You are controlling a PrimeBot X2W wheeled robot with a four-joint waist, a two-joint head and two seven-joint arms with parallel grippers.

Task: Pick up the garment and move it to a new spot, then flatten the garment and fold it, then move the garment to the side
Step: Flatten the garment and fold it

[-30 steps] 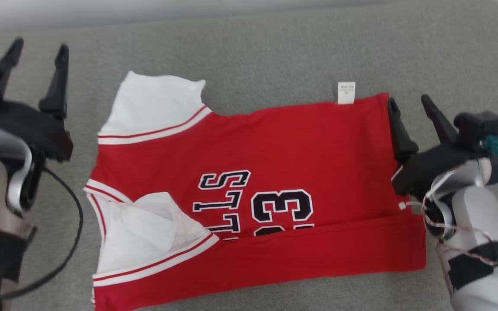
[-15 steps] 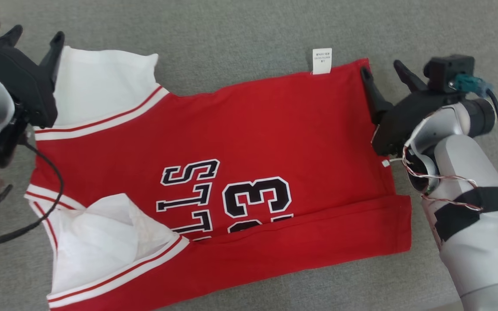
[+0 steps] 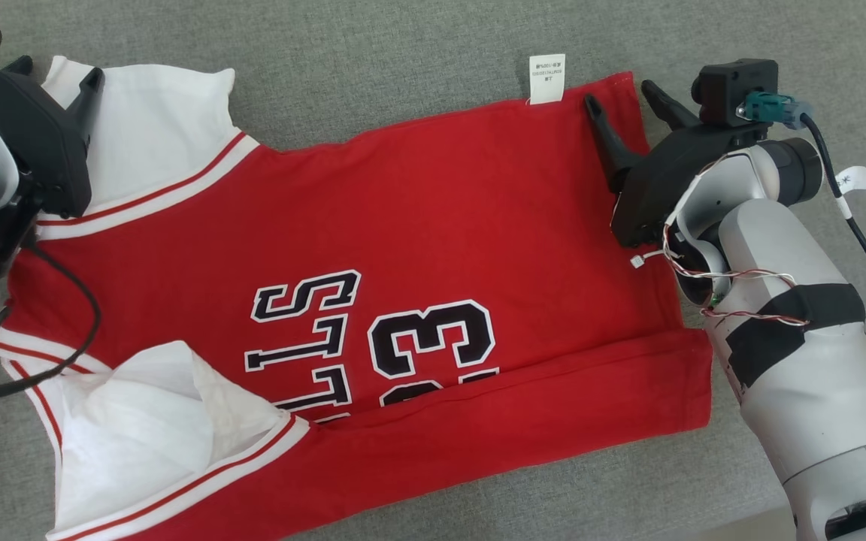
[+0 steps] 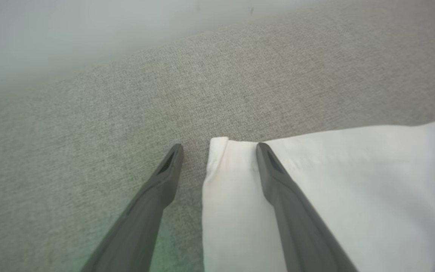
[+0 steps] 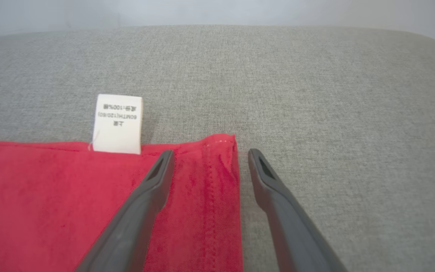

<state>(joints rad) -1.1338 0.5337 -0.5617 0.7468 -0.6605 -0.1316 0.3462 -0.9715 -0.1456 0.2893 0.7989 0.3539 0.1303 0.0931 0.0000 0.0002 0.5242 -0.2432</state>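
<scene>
Treat the red-and-white jersey (image 3: 433, 218), lying spread on the grey bench (image 3: 403, 52), as light, limp and quick to bunch: pinch the white sleeve corner (image 4: 236, 170) with the released left hand (image 4: 219, 146) astride it, the stitched red hem corner (image 5: 219, 162) with the released right hand (image 5: 210, 152).

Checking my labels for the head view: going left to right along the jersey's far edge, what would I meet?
left gripper → white sleeve → care label → right gripper
</scene>
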